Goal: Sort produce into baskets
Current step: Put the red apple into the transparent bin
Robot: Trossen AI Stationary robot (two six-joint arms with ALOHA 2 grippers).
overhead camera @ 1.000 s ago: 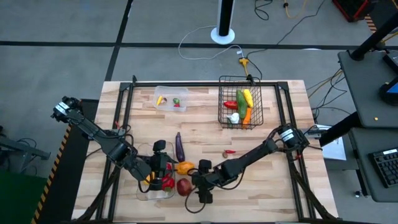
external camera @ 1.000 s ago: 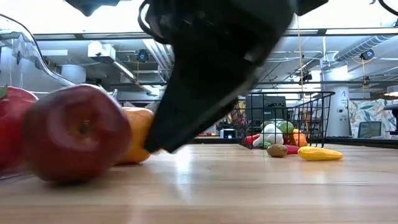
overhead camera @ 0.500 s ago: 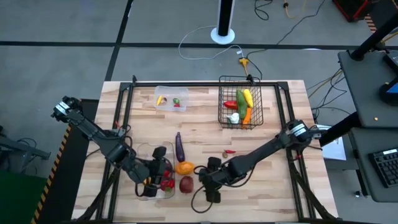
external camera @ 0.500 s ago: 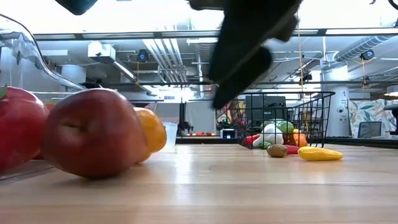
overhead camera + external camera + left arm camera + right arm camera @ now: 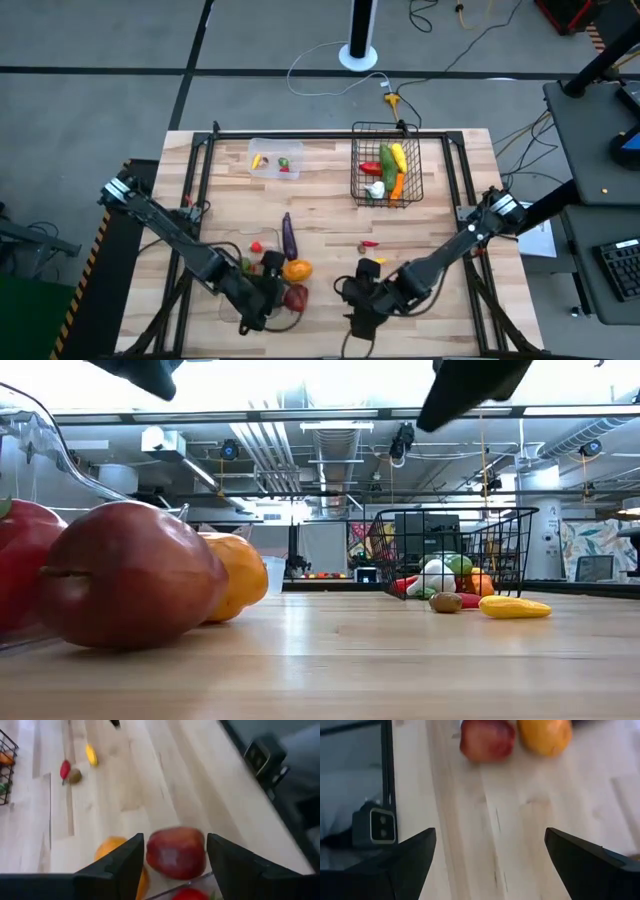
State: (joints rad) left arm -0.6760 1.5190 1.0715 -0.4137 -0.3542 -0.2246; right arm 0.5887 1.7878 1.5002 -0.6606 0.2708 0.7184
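Produce is split three ways: several pieces already sit in the black wire basket (image 5: 386, 172) at the back of the surface (image 5: 440, 215), just right of centre, a few in the small clear tub (image 5: 275, 159) just left of centre, and a cluster lies loose near the front edge. That cluster holds a red apple (image 5: 296, 296), an orange pepper (image 5: 296, 269) touching it, and a purple eggplant (image 5: 288, 235) just behind. A small red piece (image 5: 256, 246) and another (image 5: 369, 243) lie farther back in the middle.

The left gripper (image 5: 172, 862) hangs just above the apple, jaws apart on either side of it and holding nothing. The right gripper (image 5: 362, 303) waits near the front edge, right of the apple, its jaws wide apart and empty.

The main risk is the apple's shape. It is round and smooth, so jaws closing off-centre would likely squeeze it out sideways, and it could roll toward the near edge, which is close. The pepper leaning on it may get nudged too. The clear tray (image 5: 30, 450) beside the apple crowds that side, so one finger could catch its wall coming down. The two arms are also near each other here, and a reach by the right one could clash.
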